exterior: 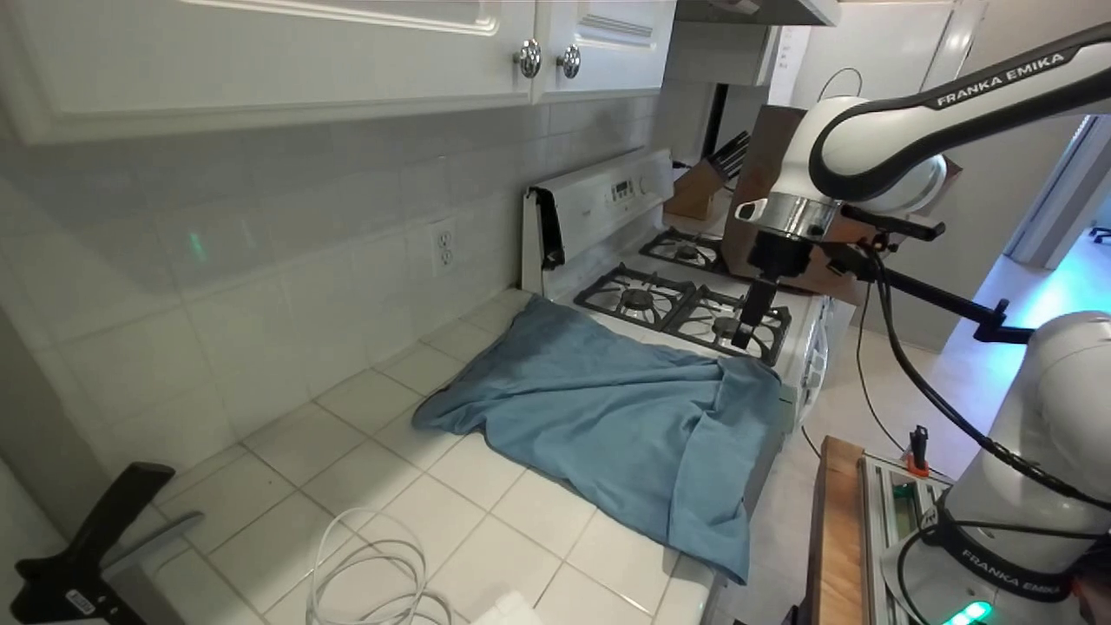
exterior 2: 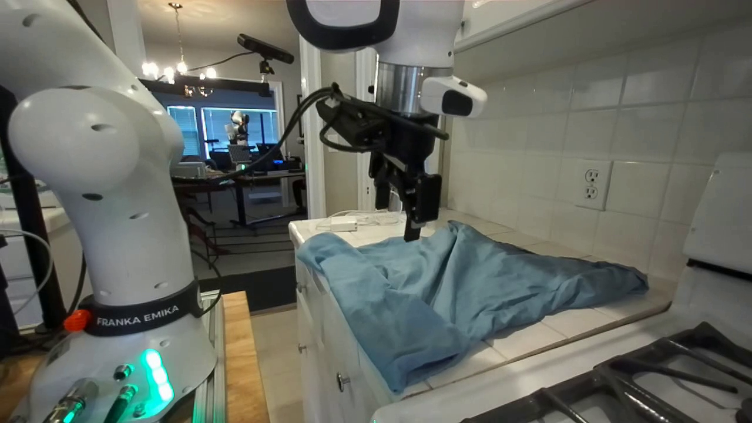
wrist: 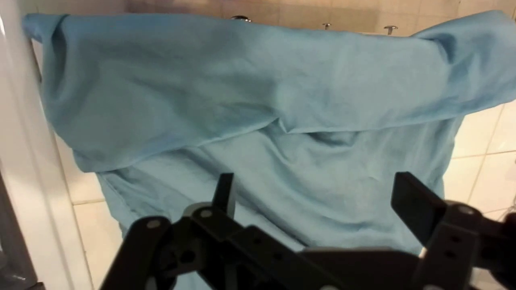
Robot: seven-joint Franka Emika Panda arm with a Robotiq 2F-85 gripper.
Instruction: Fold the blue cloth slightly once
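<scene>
When looking past wide-spread gripper [wrist: 316, 189], can see blue cloth [exterior: 590, 412] with long flap [wrist: 242, 76] along front of counter [exterior: 538, 521], facing wall [exterior: 304, 200].

Your forearm [exterior: 885, 143] slopes down to the wrist [exterior 2: 402, 88], wrist roughly vertical; jaws point downward, spread wide apart in wrist view.

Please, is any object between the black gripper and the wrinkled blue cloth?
The wrist view shows none: the open black gripper faces the wrinkled blue fabric cloth.
</scene>
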